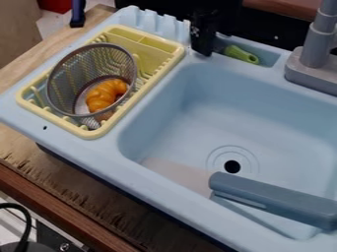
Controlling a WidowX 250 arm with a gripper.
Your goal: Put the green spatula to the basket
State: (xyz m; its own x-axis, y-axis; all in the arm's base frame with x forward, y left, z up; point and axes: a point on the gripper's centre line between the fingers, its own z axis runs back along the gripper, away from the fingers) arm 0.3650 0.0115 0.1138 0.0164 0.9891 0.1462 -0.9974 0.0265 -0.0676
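My black gripper (203,43) hangs at the back edge of the sink, between the yellow rack and a small recess. Just to its right, a green spatula (241,54) lies in that recess; its rounded green end shows, and the rest is hard to make out. The round wire-mesh basket (61,85) stands tilted in the yellow dish rack (172,48) at the left, with an orange-brown croissant (105,94) inside.
The light blue sink basin (174,120) takes up the middle and right. A grey-blue bar-shaped piece (273,197) lies across its front right. The grey faucet (317,54) rises at the back right. A wooden counter edge (72,206) runs along the front left.
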